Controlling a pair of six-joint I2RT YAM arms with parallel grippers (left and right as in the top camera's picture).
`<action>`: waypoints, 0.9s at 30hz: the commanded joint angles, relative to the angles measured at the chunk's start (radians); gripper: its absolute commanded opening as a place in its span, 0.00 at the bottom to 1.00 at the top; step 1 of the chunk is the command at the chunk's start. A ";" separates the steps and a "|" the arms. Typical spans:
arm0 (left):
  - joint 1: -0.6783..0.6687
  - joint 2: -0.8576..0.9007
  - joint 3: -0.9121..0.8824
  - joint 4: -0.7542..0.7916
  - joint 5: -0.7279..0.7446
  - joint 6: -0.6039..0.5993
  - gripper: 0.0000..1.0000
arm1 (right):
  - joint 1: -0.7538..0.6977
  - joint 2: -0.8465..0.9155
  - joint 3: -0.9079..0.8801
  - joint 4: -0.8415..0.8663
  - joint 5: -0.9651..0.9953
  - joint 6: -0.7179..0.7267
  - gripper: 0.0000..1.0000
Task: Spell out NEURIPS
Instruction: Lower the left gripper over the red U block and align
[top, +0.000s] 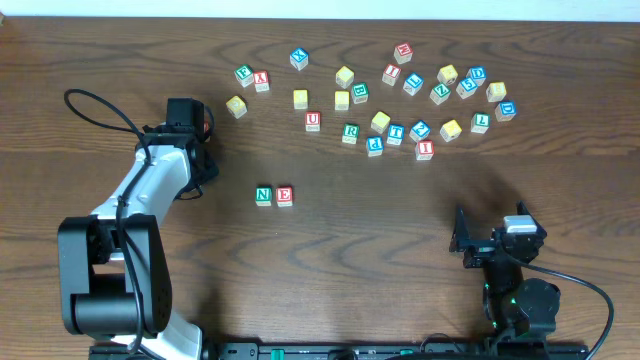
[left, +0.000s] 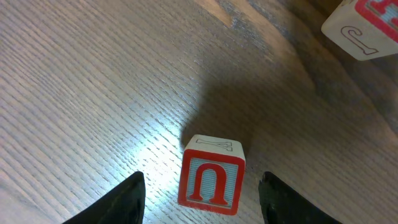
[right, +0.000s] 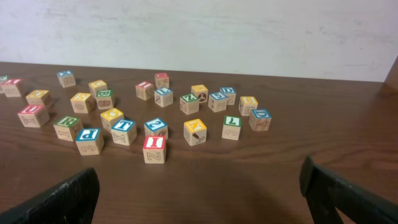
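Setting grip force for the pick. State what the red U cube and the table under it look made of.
Red U cube: seemingly pale wood, unpainted and smooth on top and edges; letter face painted or printed red on light blue. Table: dark brown wood-grain surface, slight sheen under the light; solid wood or laminate cannot be told.

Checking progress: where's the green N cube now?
In the overhead view, the green N cube sits left of centre, side by side with the red E cube on its right.

Soft even light, white glare on table (left: 149, 146), left wrist view, faint shadows
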 joint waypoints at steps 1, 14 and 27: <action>0.003 0.005 -0.013 0.003 0.005 -0.006 0.58 | -0.006 -0.003 -0.001 -0.005 -0.002 0.017 0.99; 0.003 0.072 -0.013 0.032 0.050 0.004 0.56 | -0.006 -0.003 -0.001 -0.005 -0.002 0.017 0.99; 0.003 0.072 -0.013 0.040 0.050 0.011 0.44 | -0.006 -0.003 -0.001 -0.005 -0.002 0.017 0.99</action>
